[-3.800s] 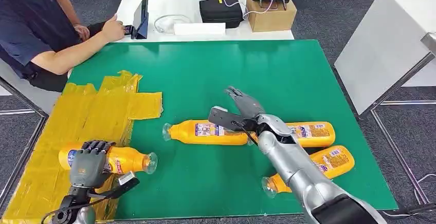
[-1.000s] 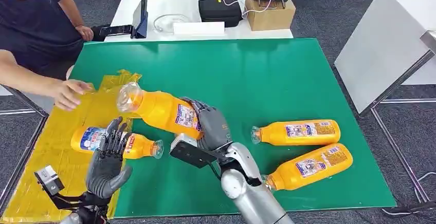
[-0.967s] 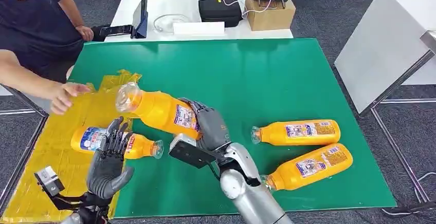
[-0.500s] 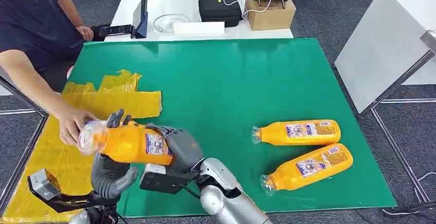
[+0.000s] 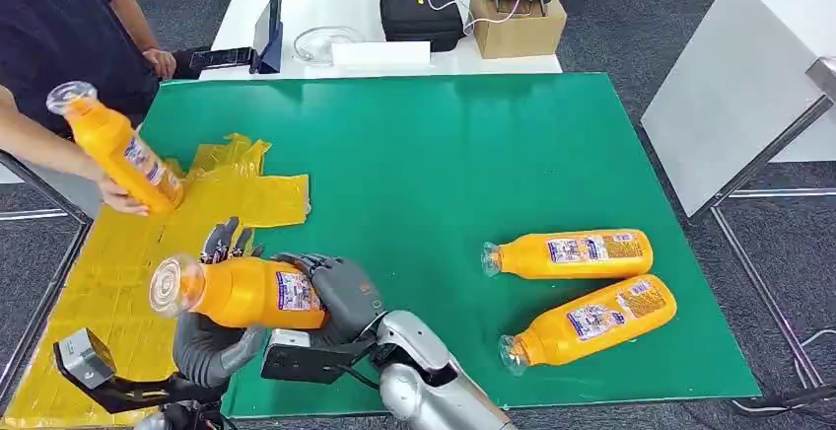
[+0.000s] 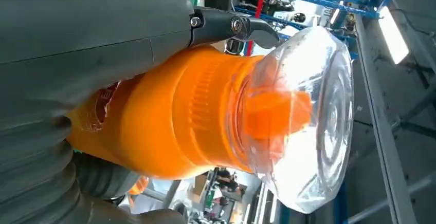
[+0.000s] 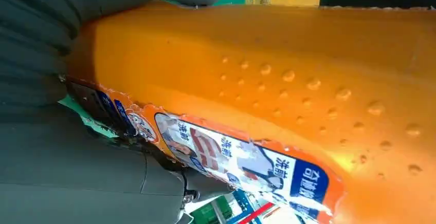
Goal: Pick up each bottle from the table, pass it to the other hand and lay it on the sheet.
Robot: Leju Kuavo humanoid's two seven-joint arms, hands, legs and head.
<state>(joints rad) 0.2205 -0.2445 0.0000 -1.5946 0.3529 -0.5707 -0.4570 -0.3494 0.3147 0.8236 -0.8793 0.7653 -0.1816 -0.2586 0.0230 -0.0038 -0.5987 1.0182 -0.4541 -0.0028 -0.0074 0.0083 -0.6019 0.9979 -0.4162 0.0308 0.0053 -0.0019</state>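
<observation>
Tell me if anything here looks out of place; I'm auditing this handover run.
Yes: a person's hand holds an orange bottle tilted in the air above the wrinkled yellow sheet, not lying on it. Meanwhile the right robot hand grips another bottle mid-pass, with the open left robot hand under it.

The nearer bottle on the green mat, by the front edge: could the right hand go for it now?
Probably not yet. The right hand grips the bottle in handover, with the left hand under it. The nearer bottle itself lies unobstructed.
</observation>
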